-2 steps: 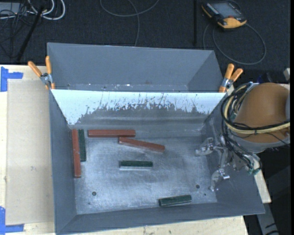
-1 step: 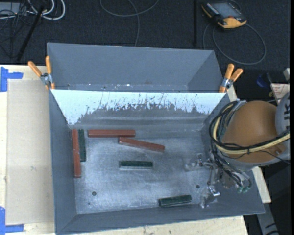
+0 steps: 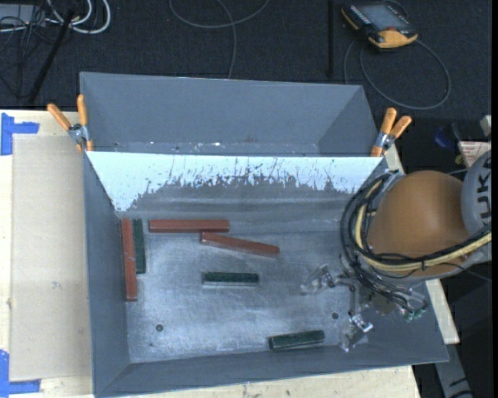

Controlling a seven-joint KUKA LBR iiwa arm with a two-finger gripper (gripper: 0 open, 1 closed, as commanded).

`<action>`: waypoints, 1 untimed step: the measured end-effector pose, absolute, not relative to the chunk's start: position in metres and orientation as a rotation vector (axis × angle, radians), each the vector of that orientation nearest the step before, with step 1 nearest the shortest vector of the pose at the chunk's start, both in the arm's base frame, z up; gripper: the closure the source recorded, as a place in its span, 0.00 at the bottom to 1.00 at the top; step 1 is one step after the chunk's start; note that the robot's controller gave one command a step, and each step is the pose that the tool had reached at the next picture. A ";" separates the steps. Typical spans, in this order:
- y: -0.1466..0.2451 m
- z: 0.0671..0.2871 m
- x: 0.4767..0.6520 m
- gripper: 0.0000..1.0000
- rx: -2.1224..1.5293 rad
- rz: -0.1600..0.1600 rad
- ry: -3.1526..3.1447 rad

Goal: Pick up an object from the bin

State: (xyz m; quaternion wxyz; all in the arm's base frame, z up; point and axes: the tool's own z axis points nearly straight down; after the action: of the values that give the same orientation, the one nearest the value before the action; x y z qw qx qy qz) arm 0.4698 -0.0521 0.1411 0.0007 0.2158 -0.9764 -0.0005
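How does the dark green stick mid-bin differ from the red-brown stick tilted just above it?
The dark green stick is shorter than the red-brown stick. The green one lies level across the view; the red-brown one slants down to the right. Both are slim bars lying flat on the bin floor, apart from each other.

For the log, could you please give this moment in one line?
gripper open, empty | at bin right | nearest: dark green bar
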 end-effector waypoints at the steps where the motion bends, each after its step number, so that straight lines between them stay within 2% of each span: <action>1: -0.037 0.100 0.472 0.00 0.395 0.003 -3.126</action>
State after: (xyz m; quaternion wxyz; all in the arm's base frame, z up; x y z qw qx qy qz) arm 0.4719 -0.0370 0.1004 -0.0046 0.1254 -0.9921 0.0010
